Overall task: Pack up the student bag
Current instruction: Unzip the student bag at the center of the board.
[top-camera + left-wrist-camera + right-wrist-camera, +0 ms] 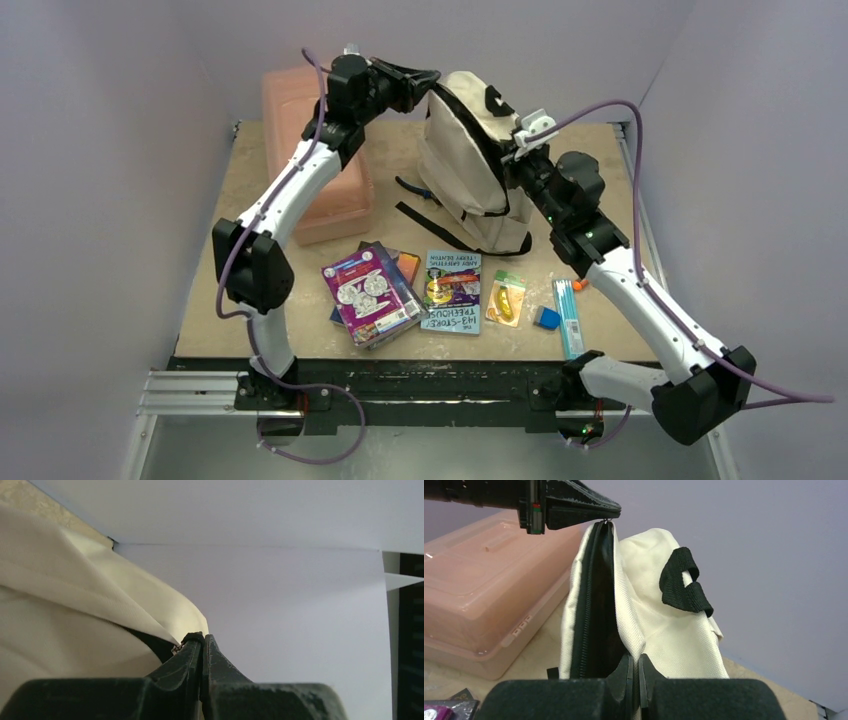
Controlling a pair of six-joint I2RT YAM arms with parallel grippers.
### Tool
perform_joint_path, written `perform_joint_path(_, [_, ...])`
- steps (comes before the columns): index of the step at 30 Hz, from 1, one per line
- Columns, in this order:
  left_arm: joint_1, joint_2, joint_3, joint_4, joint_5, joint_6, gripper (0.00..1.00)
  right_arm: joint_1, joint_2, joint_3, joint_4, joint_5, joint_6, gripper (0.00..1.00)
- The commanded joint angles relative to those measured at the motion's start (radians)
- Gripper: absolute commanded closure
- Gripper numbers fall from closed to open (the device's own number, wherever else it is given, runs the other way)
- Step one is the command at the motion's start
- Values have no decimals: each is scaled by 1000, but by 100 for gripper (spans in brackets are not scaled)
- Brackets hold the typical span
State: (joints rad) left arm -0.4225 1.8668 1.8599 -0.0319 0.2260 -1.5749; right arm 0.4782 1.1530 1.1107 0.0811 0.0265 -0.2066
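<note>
Cream student bag (674, 645); seemingly within right pincer (634, 660)

The left arm (300, 185) and the right arm (640, 290) have smooth white links between bulky black joint housings. A purple cable (612, 102) loops along each one. Small green lights (590, 236) glow on the right arm. The left pincer (202, 639) and right pincer (636, 661) are black, with wedge-shaped fingers (220, 666).

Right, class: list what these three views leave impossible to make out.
- Inside the student bag: right wrist view, the opening is too dark.
- Pink box contents: cloudy lid in top and right wrist views; the left arm crosses it from above.
- Orange packet: top view, too small to identify.
</note>
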Motion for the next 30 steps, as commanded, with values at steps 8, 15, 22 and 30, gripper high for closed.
perform_joint_path(8, [132, 116, -8, 104, -86, -183, 100, -59, -35, -31, 111, 134, 138, 100])
perform_joint_path(15, [152, 152, -71, 64, -21, -150, 100, -74, 4, 10, 85, 216, 165, 100])
perform_joint_path(22, [153, 178, -72, -65, 24, -106, 100, -76, 12, 26, 82, 230, 187, 100])
perform_joint_path(30, [158, 225, -38, 138, 146, -119, 100, -76, 52, 88, 0, 96, 86, 100])
